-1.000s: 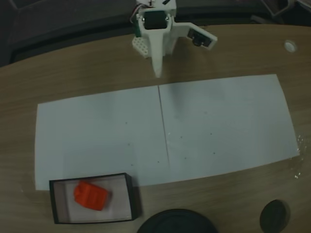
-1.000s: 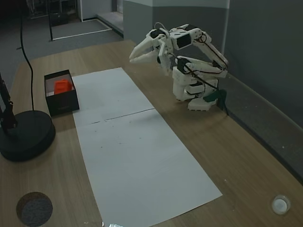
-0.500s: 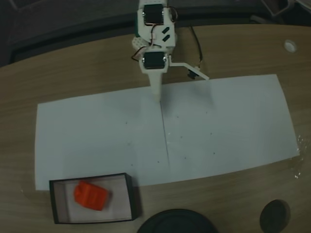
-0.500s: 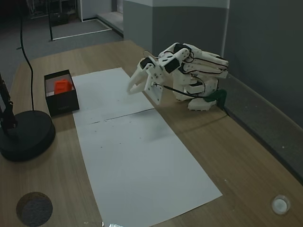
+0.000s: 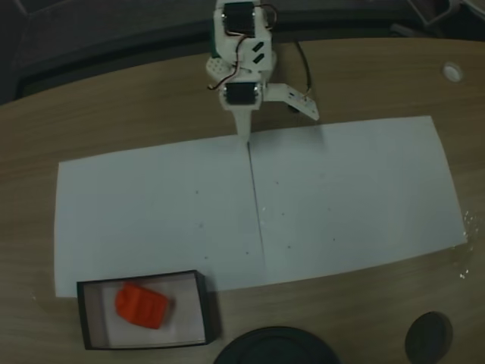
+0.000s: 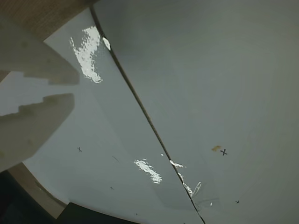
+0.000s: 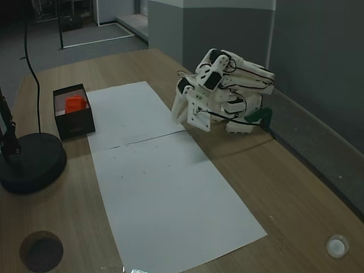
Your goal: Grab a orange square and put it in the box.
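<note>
The orange square (image 5: 140,305) lies tilted on the pale floor of the box (image 5: 203,302), a black-walled tray at the table's near left corner in a fixed view. In another fixed view the orange square (image 7: 74,103) sits in the box (image 7: 77,123) at the far left. My white gripper (image 5: 244,136) points down at the seam between the two paper sheets, close to the arm's base and far from the box. The gripper (image 7: 177,117) hangs low over the paper edge. In the wrist view the gripper (image 6: 74,89) has its fingertips close together with nothing between them.
Two white paper sheets (image 5: 341,197) cover the middle of the wooden table. A large black round base (image 5: 276,347) stands beside the box, with a small dark disc (image 5: 428,337) further right. A small white cap (image 5: 452,72) lies near the far right edge.
The arm has folded down from a raised pose, and the gripper has dropped to the paper edge near the base. The orange square and the box have not moved.
</note>
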Controlling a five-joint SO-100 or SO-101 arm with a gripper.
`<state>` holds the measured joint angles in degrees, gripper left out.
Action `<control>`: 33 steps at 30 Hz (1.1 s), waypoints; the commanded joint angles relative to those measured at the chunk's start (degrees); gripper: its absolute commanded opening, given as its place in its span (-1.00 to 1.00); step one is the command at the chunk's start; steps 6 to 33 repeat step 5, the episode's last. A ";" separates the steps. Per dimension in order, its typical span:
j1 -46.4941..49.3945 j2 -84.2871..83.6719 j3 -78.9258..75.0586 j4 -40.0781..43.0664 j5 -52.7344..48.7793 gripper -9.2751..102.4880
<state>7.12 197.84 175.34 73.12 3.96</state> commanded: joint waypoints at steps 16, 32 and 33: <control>0.00 1.49 -3.34 0.88 0.18 -0.84; 0.00 1.49 -3.34 0.88 0.18 -0.84; 0.00 1.49 -3.34 0.88 0.18 -0.84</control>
